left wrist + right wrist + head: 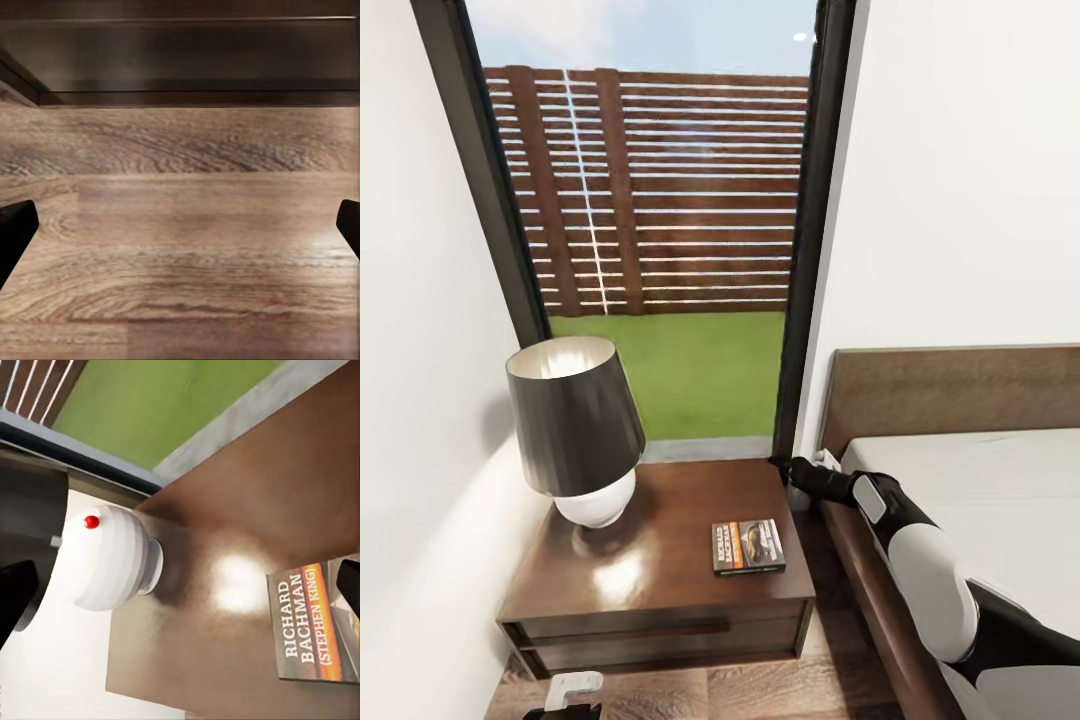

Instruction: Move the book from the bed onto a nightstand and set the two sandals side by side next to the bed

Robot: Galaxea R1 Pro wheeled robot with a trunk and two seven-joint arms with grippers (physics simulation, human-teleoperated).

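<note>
Dark reddish-brown wood makes up the nightstand [660,590], which stands between the white wall and the bed [980,500], below the tall window [660,200]. On its glossy top, the book [748,546] lies flat toward four o'clock, orange band and white lettering facing up, touched by neither arm. At about nine o'clock on the same top stands a lamp [575,430] with a dark shade and a round white base. The right pincer [784,466] hangs at the nightstand's two o'clock corner, beside the headboard; its wrist view shows two dark fingertips [15,596] spread wide with nothing between them. The left pincer [180,225] is likewise wide open and empty above the wood-plank floor [180,285], just before the nightstand's front.
</note>
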